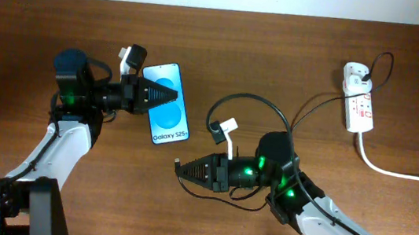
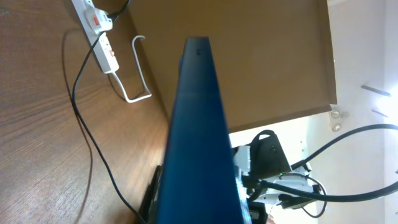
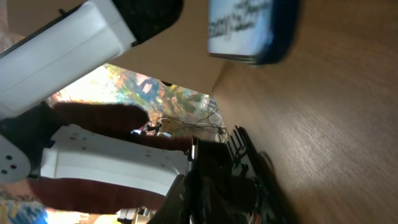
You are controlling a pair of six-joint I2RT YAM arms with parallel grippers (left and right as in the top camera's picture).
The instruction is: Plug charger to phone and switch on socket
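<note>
The phone (image 1: 165, 111) is held up over the centre left of the table, its blue screen reading "Galaxy S25+". My left gripper (image 1: 171, 97) reaches over it from the left and is shut on it. In the left wrist view the phone (image 2: 196, 124) runs edge-on between the jaws. My right gripper (image 1: 179, 166) is below the phone, pointing left, shut on the plug tip (image 3: 194, 148) of the charger's black cable (image 1: 255, 99). The cable loops back to the white adapter (image 1: 355, 72) in the socket (image 1: 359, 103) at the far right. The phone's lower end (image 3: 252, 31) shows in the right wrist view.
The socket's thick white cord (image 1: 393, 171) curves off to the right edge. In the left wrist view the socket (image 2: 99, 31), its cord (image 2: 134, 74) and the black cable (image 2: 81, 118) lie on the wood. The left arm's white housing (image 3: 74, 50) is close to my right gripper.
</note>
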